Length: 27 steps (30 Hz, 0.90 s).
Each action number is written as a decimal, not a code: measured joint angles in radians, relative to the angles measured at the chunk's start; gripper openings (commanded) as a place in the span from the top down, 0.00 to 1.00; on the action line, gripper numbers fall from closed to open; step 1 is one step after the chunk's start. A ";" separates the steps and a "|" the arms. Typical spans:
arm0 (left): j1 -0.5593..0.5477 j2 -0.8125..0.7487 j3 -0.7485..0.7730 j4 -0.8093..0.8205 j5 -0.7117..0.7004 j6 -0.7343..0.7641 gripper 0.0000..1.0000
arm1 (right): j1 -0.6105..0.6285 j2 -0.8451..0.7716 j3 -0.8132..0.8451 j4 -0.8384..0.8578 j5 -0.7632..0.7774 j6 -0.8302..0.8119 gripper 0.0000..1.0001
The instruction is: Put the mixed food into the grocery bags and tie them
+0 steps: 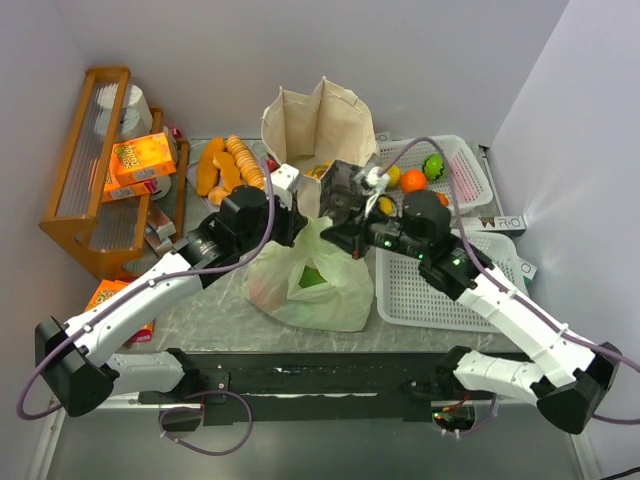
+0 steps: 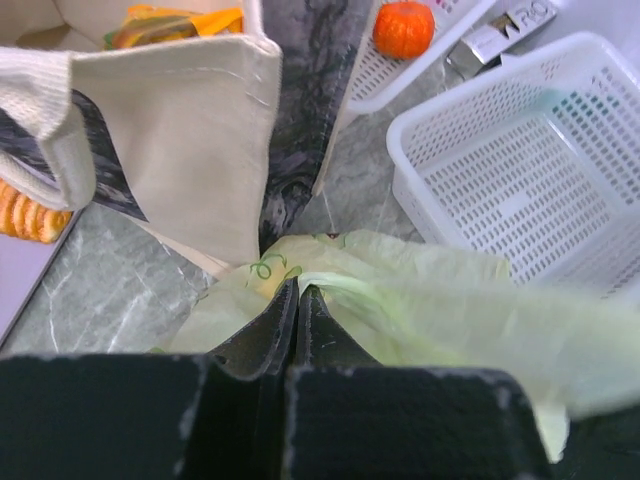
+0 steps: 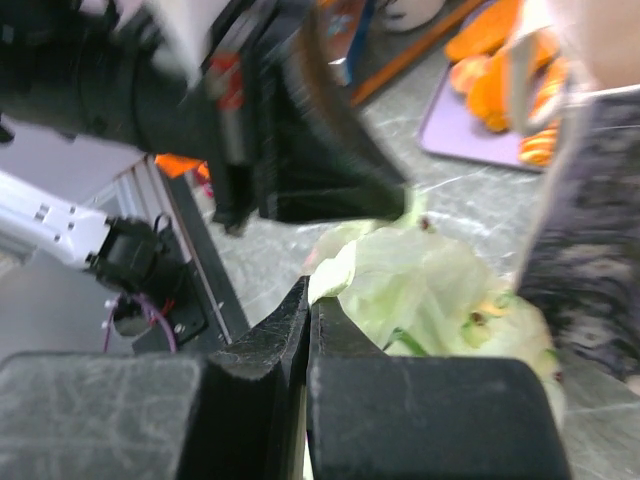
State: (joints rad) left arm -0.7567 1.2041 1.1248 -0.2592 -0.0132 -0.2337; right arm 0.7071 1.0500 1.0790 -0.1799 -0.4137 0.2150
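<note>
The pale-green plastic bag [image 1: 310, 278] sits at the table's middle with a green item [image 1: 313, 276] showing through its film. My left gripper [image 1: 303, 222] is shut on the bag's top edge; the left wrist view [image 2: 298, 288] shows green film [image 2: 430, 305] pinched at its tips. My right gripper [image 1: 332, 236] is shut on another part of the bag's top, and the right wrist view [image 3: 310, 290] shows it beside the film [image 3: 420, 285]. The beige canvas tote [image 1: 322, 128] stands open behind, with an orange packet [image 2: 170, 20] inside. Orange [image 1: 413, 180], yellow [image 1: 392, 175] and green [image 1: 433, 167] fruit lie in the far basket.
An empty white mesh basket [image 1: 440, 290] lies right of the bag, and another [image 1: 468, 170] lies behind it. Bread loaves [image 1: 225, 165] lie on a purple tray at the back left. A wooden rack [image 1: 80, 170] holds orange boxes [image 1: 140, 155]. Another orange box [image 1: 108, 295] lies near the left arm.
</note>
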 measured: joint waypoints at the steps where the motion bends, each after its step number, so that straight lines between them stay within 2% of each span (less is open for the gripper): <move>1: 0.003 0.000 0.002 0.000 0.000 -0.007 0.99 | 0.025 0.010 0.000 0.000 0.014 -0.002 1.00; 11: 0.037 0.000 0.003 0.017 0.013 -0.058 0.99 | 0.187 0.158 -0.008 -0.005 0.119 -0.004 1.00; 20: 0.057 -0.003 -0.005 0.039 0.019 -0.073 0.99 | 0.230 0.298 -0.008 -0.063 0.265 -0.003 1.00; 27: 0.068 -0.034 -0.042 0.044 0.019 -0.076 0.99 | 0.247 0.319 -0.053 -0.108 0.470 0.029 1.00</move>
State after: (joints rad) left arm -0.6884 1.1706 1.0828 -0.2153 0.0055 -0.3092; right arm 0.9539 1.3689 1.0260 -0.2882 0.0566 0.2440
